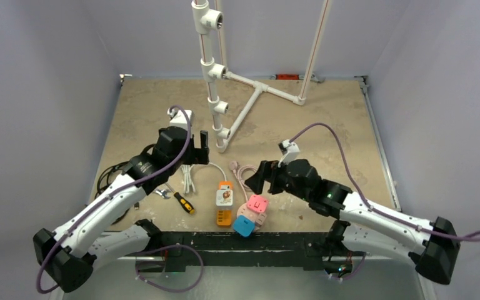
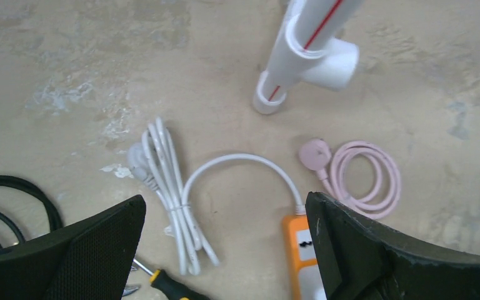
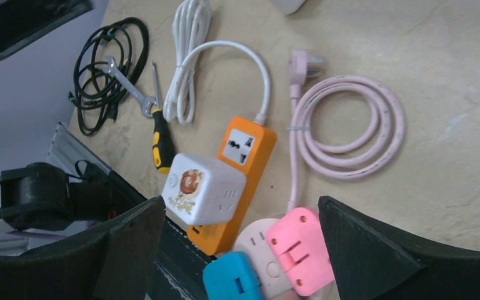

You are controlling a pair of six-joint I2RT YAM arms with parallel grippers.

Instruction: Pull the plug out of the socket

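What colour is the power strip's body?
The power strip is orange, clearest in the right wrist view.

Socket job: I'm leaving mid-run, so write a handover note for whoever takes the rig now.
Left gripper: open, empty, above the white cable.
Right gripper: open, empty, above the pink cable.
Things: white plug sits in the orange strip; pink plug and blue plug sit on the round socket beside it.
Done: nothing pulled.
Left: grip a plug, steady its socket, pull.

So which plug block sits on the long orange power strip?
The white cube with the cartoon sticker; the pink block and blue block are on a round pale-pink socket instead.
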